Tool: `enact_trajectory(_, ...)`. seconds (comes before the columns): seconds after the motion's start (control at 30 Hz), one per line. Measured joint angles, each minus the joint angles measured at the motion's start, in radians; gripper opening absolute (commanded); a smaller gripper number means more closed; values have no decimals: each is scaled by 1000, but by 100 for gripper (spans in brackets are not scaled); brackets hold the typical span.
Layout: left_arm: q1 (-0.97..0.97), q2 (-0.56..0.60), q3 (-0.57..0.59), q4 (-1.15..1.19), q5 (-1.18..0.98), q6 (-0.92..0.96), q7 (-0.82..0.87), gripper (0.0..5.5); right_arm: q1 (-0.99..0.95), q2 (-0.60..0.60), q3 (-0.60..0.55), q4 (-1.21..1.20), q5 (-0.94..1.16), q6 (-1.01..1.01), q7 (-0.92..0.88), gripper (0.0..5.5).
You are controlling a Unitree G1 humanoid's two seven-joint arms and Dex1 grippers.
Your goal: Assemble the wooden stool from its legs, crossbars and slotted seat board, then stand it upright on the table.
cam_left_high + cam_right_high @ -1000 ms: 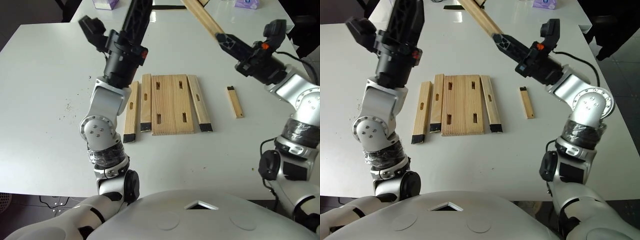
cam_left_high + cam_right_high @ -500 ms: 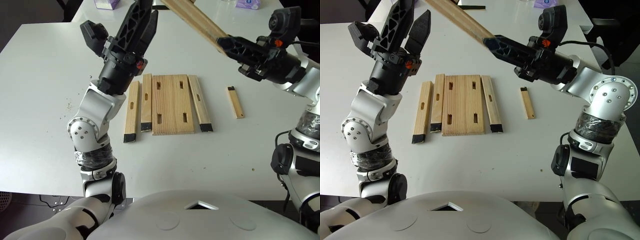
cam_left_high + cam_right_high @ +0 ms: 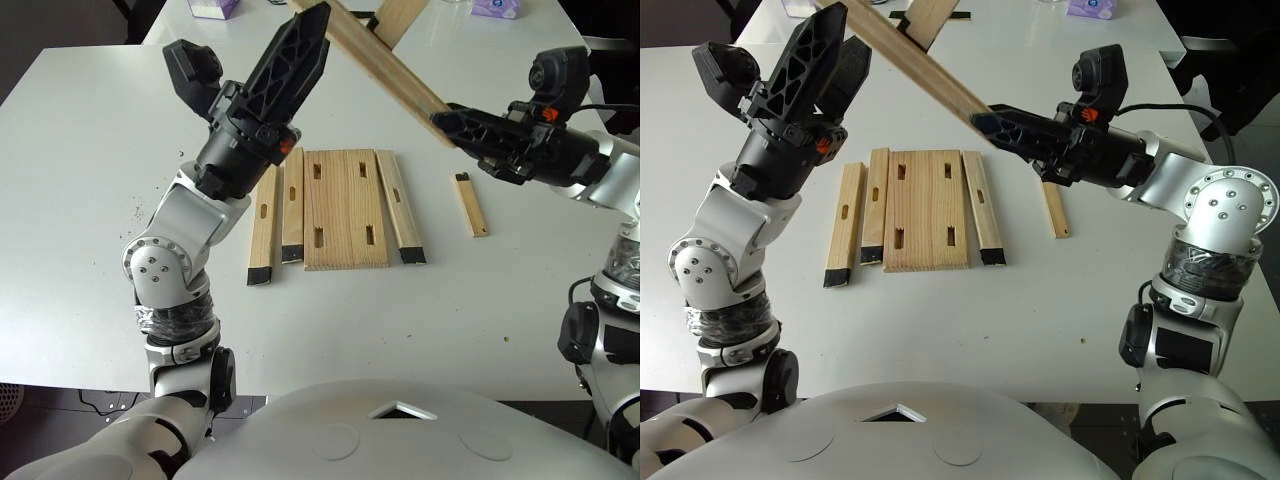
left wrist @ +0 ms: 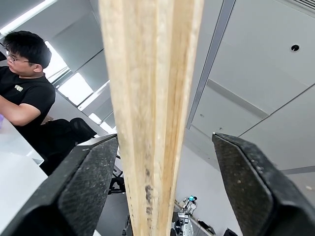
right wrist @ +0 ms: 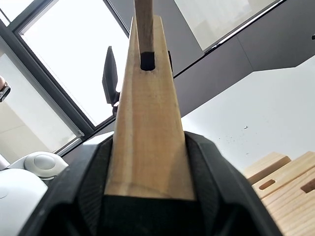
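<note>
Leg (image 3: 385,68) slants up toward far left

I see leg (image 3: 390,75) spanning from right claw (image 3: 447,115) into left claw (image 3: 843,38) gap; seat board (image 3: 345,208) on table (image 3: 90,150) below, between them; crossbar (image 3: 469,204) under right claw.

Matt, pale wooden leg (image 3: 390,68); smooth glossy table (image 3: 90,150).
</note>
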Motion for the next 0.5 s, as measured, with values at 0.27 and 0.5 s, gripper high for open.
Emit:
enact_trajectory(0.27, -35, 64, -6, 25, -3, 34, -41, 346, 15, -49, 57, -12, -45, -20, 90, 206)
enact_trajectory(0.5, -35, 62, -16, 41, -4, 38, -43, 255, 15, -42, 59, -8, -38, -27, 86, 206)
